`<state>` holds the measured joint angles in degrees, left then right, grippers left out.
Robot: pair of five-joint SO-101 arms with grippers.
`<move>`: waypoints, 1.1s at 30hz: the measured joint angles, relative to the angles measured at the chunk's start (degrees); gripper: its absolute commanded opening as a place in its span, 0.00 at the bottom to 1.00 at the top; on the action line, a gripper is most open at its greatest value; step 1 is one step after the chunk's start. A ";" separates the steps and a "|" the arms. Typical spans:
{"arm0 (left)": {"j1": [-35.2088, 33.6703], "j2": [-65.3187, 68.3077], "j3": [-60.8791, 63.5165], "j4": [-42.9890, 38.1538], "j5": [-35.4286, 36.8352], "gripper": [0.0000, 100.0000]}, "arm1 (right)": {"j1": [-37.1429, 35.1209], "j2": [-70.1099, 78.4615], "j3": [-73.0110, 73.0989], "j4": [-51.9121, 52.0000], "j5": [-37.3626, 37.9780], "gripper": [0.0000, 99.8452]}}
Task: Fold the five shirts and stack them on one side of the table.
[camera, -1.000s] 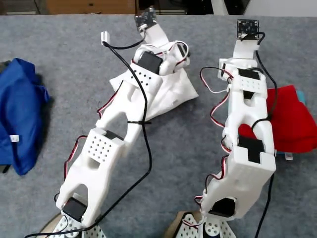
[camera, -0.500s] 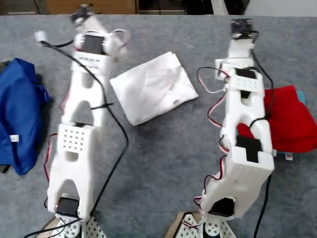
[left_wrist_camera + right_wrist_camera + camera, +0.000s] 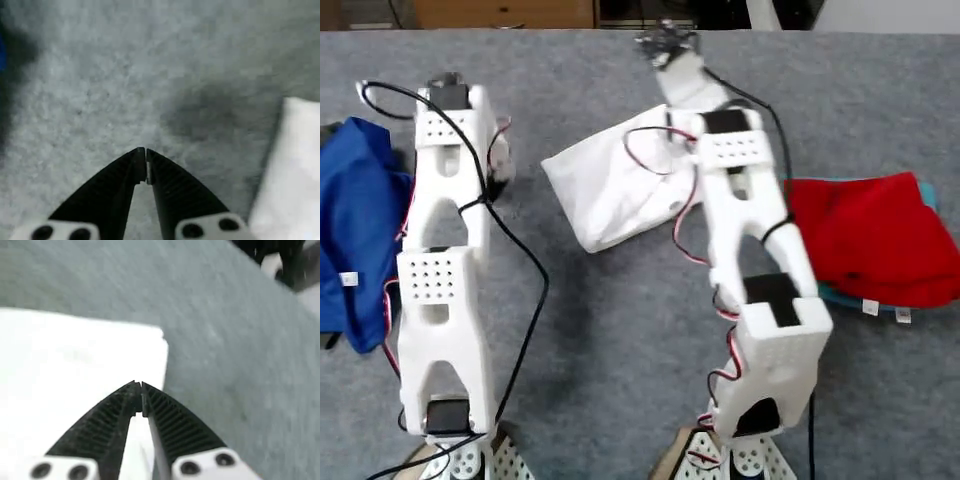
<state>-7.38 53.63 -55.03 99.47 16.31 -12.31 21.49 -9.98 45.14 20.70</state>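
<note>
The left arm (image 3: pixel 435 290) and right arm (image 3: pixel 775 330) are white shells with perforated panels, black servos, black and red cables, and ribbed black fingers (image 3: pixel 110 190).

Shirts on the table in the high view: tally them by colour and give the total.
Blue shirt: 1
White shirt: 1
Red shirt: 1
Teal shirt, edge showing under the red one: 1
Total: 4
Dark cloth beside the blue one: too little shows to count.
</note>
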 measured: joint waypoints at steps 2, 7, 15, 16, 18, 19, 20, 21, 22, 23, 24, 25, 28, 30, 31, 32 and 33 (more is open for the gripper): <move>-0.62 1.49 6.24 -5.27 0.00 0.02 | -1.85 1.14 -2.02 -0.62 1.14 0.01; -1.76 -0.44 11.16 -10.46 0.09 0.02 | -5.80 9.58 -9.49 -1.14 5.45 0.01; -1.93 -0.79 11.60 -11.16 0.09 0.02 | -11.25 24.62 -28.57 7.82 5.89 0.01; -1.93 -0.79 11.60 -11.16 0.09 0.02 | -11.43 26.20 -31.56 9.93 6.15 0.01; -1.93 -0.79 11.60 -11.25 0.09 0.02 | -11.16 29.01 -37.19 14.95 6.24 0.01; -2.02 -0.79 11.60 -11.25 0.09 0.02 | -10.99 30.33 -39.91 17.49 6.24 0.01; -2.02 -0.79 11.60 -11.25 0.09 0.02 | -10.64 31.56 -42.73 20.22 6.24 0.01; -2.02 -0.79 11.60 -11.25 0.09 0.02 | -10.29 32.70 -45.54 22.95 6.24 0.01; -2.02 -0.79 11.60 -11.25 0.09 0.02 | -9.76 33.76 -48.26 25.67 6.24 0.01; -2.02 -0.79 11.60 -11.25 0.09 0.02 | -9.05 34.64 -50.99 28.48 6.24 0.01; -2.02 -0.79 11.60 -11.25 0.09 0.02 | -8.35 35.43 -53.63 31.12 6.33 0.01; -2.02 -0.79 11.60 -11.25 0.09 0.02 | -7.65 36.13 -56.26 33.76 6.42 0.01; -2.02 -0.79 11.60 -11.25 0.09 0.02 | -6.15 37.80 -63.38 41.41 8.18 0.01; -2.02 -0.79 11.60 -11.25 0.09 0.02 | -5.71 38.68 -67.25 46.33 10.29 0.01; -2.02 -0.79 11.60 -11.25 0.09 0.02 | -5.63 39.30 -68.92 48.79 11.43 0.01; -2.02 -0.79 11.60 -11.25 0.09 0.02 | -5.63 39.74 -70.42 51.08 12.48 0.01; -2.02 -0.79 11.60 -11.25 0.09 0.02 | -5.54 40.26 -71.56 53.27 13.36 0.01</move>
<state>-9.41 52.84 -43.43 88.22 16.40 -17.85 61.76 -81.54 98.42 34.07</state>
